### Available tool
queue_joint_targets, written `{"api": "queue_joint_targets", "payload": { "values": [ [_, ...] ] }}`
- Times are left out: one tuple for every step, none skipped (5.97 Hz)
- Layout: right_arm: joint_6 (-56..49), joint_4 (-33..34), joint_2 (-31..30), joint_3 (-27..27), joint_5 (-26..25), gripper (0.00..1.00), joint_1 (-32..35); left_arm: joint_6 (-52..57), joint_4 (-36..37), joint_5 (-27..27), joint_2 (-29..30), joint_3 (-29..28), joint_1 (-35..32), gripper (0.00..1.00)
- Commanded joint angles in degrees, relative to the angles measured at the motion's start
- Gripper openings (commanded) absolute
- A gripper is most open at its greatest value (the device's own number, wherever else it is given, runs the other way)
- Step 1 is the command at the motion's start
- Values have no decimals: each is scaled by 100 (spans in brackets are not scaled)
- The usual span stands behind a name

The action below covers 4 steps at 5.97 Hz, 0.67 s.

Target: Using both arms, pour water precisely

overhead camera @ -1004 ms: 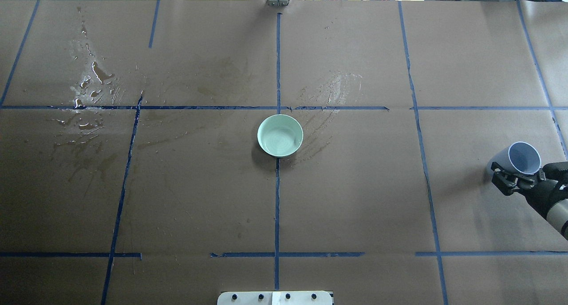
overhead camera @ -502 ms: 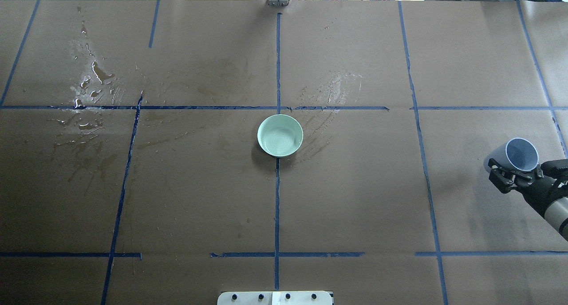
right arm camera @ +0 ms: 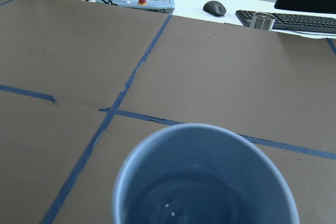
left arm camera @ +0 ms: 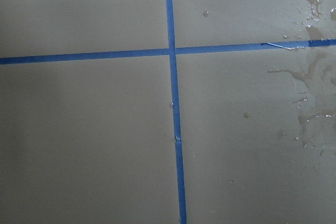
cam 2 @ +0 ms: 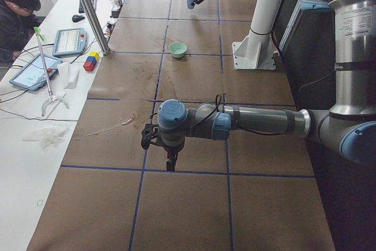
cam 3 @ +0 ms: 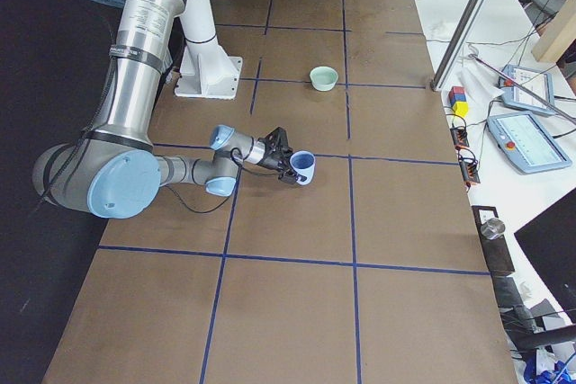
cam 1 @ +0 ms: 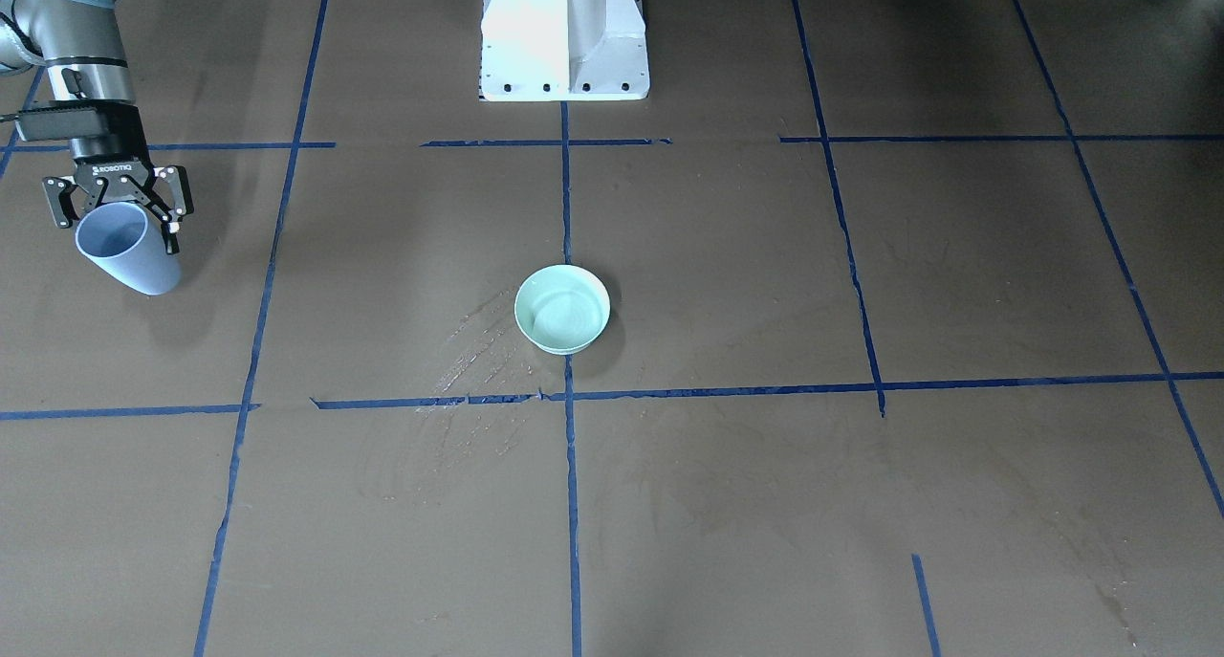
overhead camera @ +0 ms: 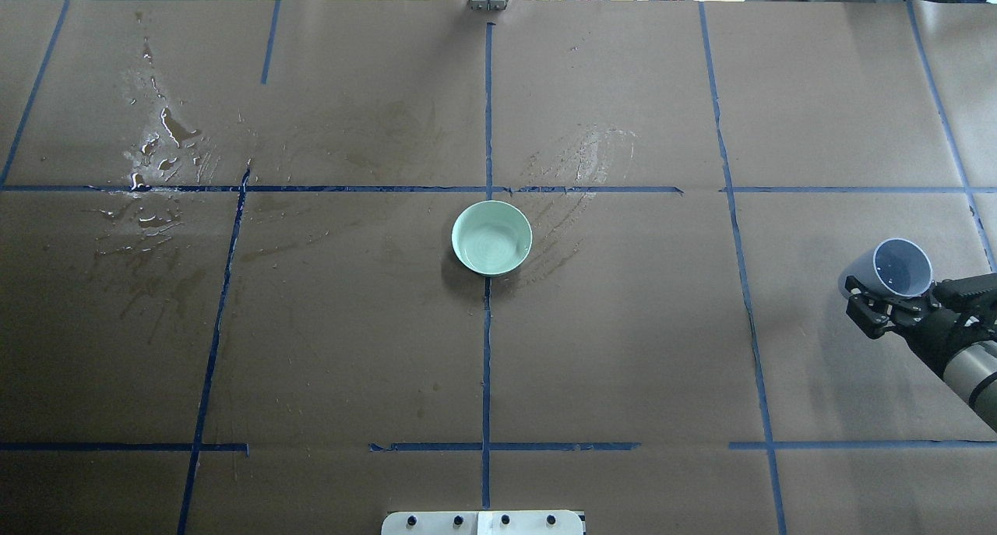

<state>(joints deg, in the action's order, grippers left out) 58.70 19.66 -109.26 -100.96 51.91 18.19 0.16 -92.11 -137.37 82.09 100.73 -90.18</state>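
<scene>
**Front-facing view.** Brown paper covers the counter (cam 1: 765,255), and blue tape lines (cam 1: 566,504) divide it into squares. A white pedestal (cam 1: 564,35) stands at the top edge. A pale green bowl (cam 1: 562,308) sits at the centre on a tape line, with a streaky wet smear (cam 1: 473,356) just beside it. The right arm (cam 1: 81,64) comes in at this view's left. The right jaws are clenched on the rim of a tilted blue-grey cup (cam 1: 129,251).

**Overhead view.** Water (overhead camera: 167,142) glints as puddles and droplets on the far left squares, well apart from the bowl (overhead camera: 491,237) and from the cup (overhead camera: 896,269) at the right edge. The inside of the bowl shows faint glossy rings.

**Left-end view.** The near left arm (cam 2: 258,121) stretches low over the counter, and the left jaws point down at a tape line. They are open. A white desk (cam 2: 29,163) runs alongside with tablets (cam 2: 32,70) and coloured blocks (cam 2: 91,61) on it, and a person (cam 2: 14,19) sits at its far end.

**Right-end view.** The near right arm (cam 3: 135,69) holds the cup (cam 3: 303,166) over a taped square, well apart from the bowl (cam 3: 323,77).

**Left wrist view.** Two tape lines cross on the paper, and wet patches (left arm camera: 315,77) darken the right edge.

**Right wrist view.** The mouth of the cup (right arm camera: 205,145) fills the lower frame. Inside it the water (right arm camera: 178,203) is only a thin sheen with a few tiny bright specks. Beyond the counter edge lie a mouse (right arm camera: 214,8) and a keyboard (right arm camera: 294,20).
</scene>
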Motion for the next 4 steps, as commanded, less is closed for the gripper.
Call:
{"api": "queue_joint_targets", "payload": {
  "values": [
    [-61, 944, 221, -709, 3, 0, -9, 2, 0, 0, 0, -36, 0, 100],
    [-61, 1674, 465, -1098, -5, 0, 0, 2, 0, 0, 9, -71, 0, 100],
    [-52, 2412, 1077, -1136, -40, 0, 0, 2, 0, 0, 9, -80, 9, 100],
    [-52, 3342, 1883, -1137, -206, 0, -9, 2, -9, 0, 18, -80, 9, 100]
  ]
}}
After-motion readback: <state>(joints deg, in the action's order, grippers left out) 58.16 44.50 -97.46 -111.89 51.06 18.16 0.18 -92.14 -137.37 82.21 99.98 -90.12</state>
